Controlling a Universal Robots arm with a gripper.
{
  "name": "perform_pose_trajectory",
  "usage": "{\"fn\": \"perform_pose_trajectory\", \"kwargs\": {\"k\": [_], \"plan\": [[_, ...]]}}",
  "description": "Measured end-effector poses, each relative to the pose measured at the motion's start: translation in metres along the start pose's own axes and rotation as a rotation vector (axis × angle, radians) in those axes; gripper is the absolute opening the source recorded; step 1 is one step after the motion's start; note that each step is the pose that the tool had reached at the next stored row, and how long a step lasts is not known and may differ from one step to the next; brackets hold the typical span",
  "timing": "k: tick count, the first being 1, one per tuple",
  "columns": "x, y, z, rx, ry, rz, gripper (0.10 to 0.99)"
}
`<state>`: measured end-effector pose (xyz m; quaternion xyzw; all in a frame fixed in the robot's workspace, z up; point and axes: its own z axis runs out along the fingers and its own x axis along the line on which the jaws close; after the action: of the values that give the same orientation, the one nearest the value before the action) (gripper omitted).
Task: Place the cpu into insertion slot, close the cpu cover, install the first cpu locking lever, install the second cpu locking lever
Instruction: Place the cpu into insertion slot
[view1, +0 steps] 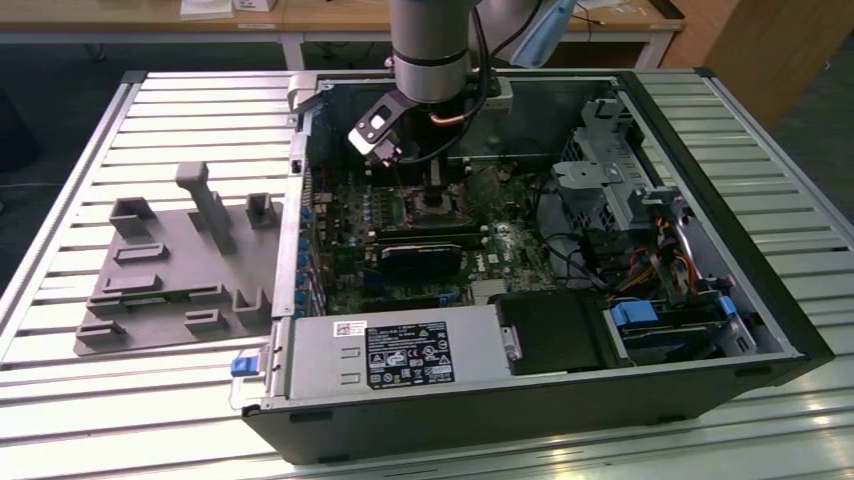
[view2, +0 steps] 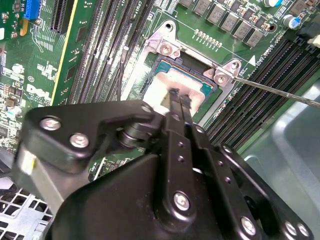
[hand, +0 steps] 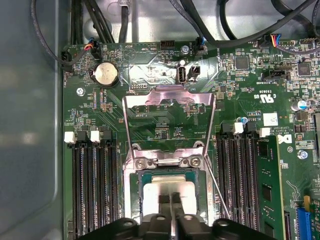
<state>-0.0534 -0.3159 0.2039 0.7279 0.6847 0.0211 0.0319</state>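
Read the open computer case (view1: 787, 345) as a clock face in the exterior view. The arm comes down from twelve o'clock and sets the gripper (view1: 431, 192) over the insertion slot (view1: 434, 207) at about eleven. The power supply (view1: 387, 355) lies at seven and the drive cage (view1: 667, 320) at four. Outside the case at nine o'clock, a grey moulded fixture (view1: 174, 270) rests on the slatted table (view1: 134, 100).

In both wrist views the gripper (view2: 178, 97) (hand: 170, 200) has its two fingers drawn together, with barely a seam between them. They grip nothing. Their tips are on the beige metal top of the cpu (view2: 162, 86) (hand: 156, 192); whether they press on it or stop just short, I cannot tell.

The cpu lies flat inside the dark frame of the insertion slot (hand: 134, 192), its green edge level with the frame.

The cpu cover (hand: 167, 92) is swung open on its hinge beside the socket (the green board shows through its square window). A thin wire locking lever (view2: 270, 90) (hand: 217, 190) stands free of the socket, angled out over the long black memory slots (view2: 100, 50) (hand: 92, 185). These slots flank the socket on both sides. A coin cell (hand: 106, 74) sits on the board beyond the open cover.
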Motion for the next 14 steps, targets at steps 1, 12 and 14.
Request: {"fn": "perform_pose_trajectory", "kwargs": {"k": [1, 12, 14], "plan": [[0.0, 0.0, 0.0, 0.0, 0.0, 0.0, 0.114], [0.0, 0.0005, -0.0001, 0.0, 0.0, 0.0, 0.102], [0.0001, 0.0005, 0.0005, 0.0, 0.0001, 0.0, 0.102]]}}
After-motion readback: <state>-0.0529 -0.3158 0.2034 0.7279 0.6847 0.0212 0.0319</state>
